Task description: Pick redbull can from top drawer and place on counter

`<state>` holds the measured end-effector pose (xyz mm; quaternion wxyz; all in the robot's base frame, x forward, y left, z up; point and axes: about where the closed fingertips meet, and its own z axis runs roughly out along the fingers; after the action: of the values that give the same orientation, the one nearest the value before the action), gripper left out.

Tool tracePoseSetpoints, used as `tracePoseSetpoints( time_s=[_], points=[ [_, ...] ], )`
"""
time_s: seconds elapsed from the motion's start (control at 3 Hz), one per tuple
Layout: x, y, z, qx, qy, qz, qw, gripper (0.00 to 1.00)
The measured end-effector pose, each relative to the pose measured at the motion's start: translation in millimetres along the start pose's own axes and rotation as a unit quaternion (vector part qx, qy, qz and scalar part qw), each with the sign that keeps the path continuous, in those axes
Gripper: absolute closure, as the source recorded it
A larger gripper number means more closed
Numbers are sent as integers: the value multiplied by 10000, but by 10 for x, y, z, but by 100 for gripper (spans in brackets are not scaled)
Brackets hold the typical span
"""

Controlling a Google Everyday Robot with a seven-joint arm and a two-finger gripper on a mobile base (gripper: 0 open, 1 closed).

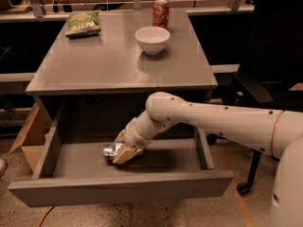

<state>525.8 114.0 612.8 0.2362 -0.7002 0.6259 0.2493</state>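
Observation:
The top drawer [118, 188] of the grey cabinet is pulled open. The redbull can [110, 150], small, silver and crinkled-looking, is inside it at the middle left. My gripper [122, 148] reaches down into the drawer from the right and is closing on the can's right end, with tan fingers [125, 153] against it. The can sits on the drawer floor. The counter [109, 60] is the flat grey top above the drawer.
On the counter stand a white bowl [152, 39], a red-orange soda can [160, 13] behind it and a green chip bag [83, 23] at the back left. A cardboard box [28, 141] is on the floor at left and a black chair [265, 79] at right.

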Motion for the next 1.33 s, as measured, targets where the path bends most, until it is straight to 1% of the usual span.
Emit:
tracePoseSetpoints(
  time_s=[0.33, 0.67, 1.0, 1.33],
  points=[
    [-125, -11, -355, 147, -123, -289, 9994, 88],
    [-315, -23, -859, 421, -88, -690, 9967, 100],
    [-315, -22, -859, 420, -88, -691, 9967, 100],
    [-462, -130, -1043, 642, -125, -1019, 9926, 100]
  ],
)
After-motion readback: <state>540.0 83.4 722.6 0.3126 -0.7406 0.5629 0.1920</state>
